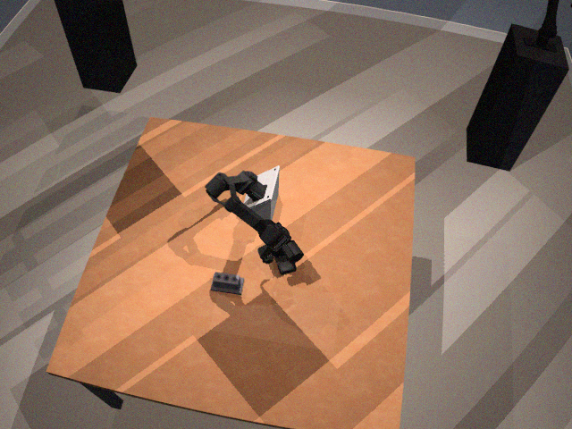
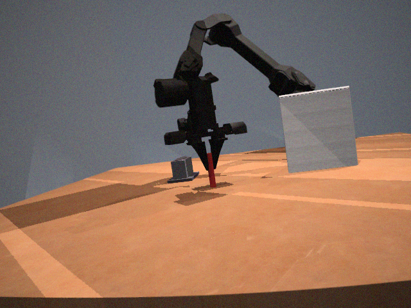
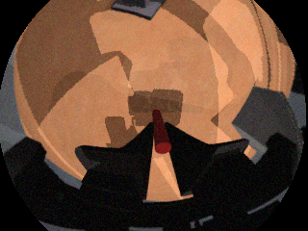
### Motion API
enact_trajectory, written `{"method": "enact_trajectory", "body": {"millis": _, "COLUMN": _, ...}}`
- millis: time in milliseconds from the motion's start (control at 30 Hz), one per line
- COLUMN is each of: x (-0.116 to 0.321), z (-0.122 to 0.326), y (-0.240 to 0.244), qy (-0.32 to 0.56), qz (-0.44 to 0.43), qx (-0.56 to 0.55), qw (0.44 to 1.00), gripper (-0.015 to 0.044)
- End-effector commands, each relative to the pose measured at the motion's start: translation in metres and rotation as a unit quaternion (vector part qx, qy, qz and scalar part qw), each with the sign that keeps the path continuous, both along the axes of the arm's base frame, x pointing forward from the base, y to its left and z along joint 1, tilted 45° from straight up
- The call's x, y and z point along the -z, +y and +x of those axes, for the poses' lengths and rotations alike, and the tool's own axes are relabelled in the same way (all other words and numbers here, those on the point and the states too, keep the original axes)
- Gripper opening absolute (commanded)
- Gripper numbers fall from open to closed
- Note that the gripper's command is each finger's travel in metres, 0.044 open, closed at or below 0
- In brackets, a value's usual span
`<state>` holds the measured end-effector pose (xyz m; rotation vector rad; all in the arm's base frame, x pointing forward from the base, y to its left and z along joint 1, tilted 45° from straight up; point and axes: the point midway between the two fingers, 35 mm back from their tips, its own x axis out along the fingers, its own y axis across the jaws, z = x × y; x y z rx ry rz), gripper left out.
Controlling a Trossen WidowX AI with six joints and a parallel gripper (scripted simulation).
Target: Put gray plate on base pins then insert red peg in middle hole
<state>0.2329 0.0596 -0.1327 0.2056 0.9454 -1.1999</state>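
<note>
The red peg (image 2: pixel 212 178) (image 3: pixel 163 143) stands nearly upright, its lower end at the table top; it is hidden in the top view. My gripper (image 2: pixel 211 168) (image 3: pixel 158 125) points down and is shut on the red peg, with its fingertips around the peg's middle. The gray plate (image 1: pixel 226 277) (image 2: pixel 182 169) appears to lie flat on top of the base (image 1: pixel 225 290) (image 2: pixel 183 179) (image 3: pixel 151 10). Three dark spots show in a row along the top; the views are too coarse to tell pins from the middle hole. The base stands apart from my gripper.
A tall gray-white block (image 1: pixel 273 180) (image 2: pixel 320 131) (image 3: pixel 263 115) stands at the arm's root, right of the gripper in the exterior view. Two black pillars (image 1: pixel 99 46) (image 1: pixel 512 101) stand beyond the table. Broad shadows cross the wooden table (image 1: pixel 360 295).
</note>
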Motion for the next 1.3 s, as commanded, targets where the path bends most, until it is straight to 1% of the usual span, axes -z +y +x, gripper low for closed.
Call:
{"method": "enact_trajectory", "body": {"millis": 0, "x": -0.001, "z": 0.000, "y": 0.001, "qy": 0.001, "qz": -0.001, "qx": -0.003, "qw": 1.000, "gripper": 0.0000}}
{"method": "enact_trajectory", "body": {"millis": 900, "x": -0.054, "z": 0.001, "y": 0.061, "qy": 0.002, "qz": 0.002, "qx": -0.003, "qw": 1.000, "gripper": 0.0000}}
{"method": "enact_trajectory", "body": {"millis": 933, "x": -0.047, "z": 0.000, "y": 0.053, "qy": 0.008, "qz": -0.003, "qx": -0.004, "qw": 1.000, "gripper": 0.0000}}
{"method": "enact_trajectory", "body": {"millis": 1267, "x": -0.060, "z": 0.020, "y": 0.046, "qy": 0.008, "qz": 0.003, "qx": -0.006, "qw": 1.000, "gripper": 0.0000}}
